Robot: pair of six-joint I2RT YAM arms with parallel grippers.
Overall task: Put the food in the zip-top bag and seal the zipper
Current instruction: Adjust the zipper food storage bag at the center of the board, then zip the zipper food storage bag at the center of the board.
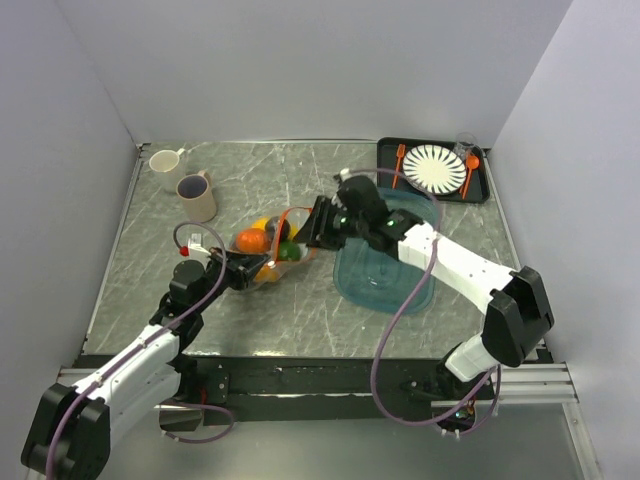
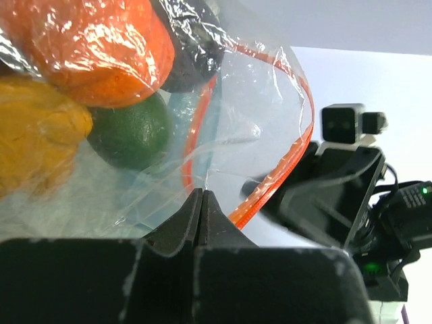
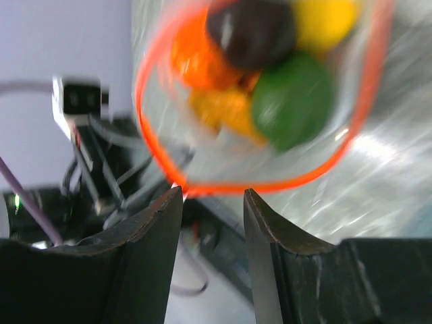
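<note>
The clear zip-top bag (image 1: 268, 245) lies mid-table with the food inside it. Through the plastic I see an orange piece (image 2: 101, 47), a yellow one (image 2: 34, 135), a green one (image 2: 128, 131) and a dark one (image 2: 189, 47). The orange-red zipper (image 3: 236, 185) stands apart in a wide loop, so the mouth gapes. My left gripper (image 2: 202, 194) is shut on a fold of the bag's clear film, just short of the zipper (image 2: 283, 169). My right gripper (image 3: 212, 194) is open at the bag's mouth, the zipper strip just past its fingertips (image 3: 174, 199).
A translucent teal tray (image 1: 385, 275) lies right of the bag, under the right arm. Two mugs (image 1: 197, 197) stand at the back left. A black tray (image 1: 485, 190) at the back right holds a plate, an orange fork, a spoon and a glass.
</note>
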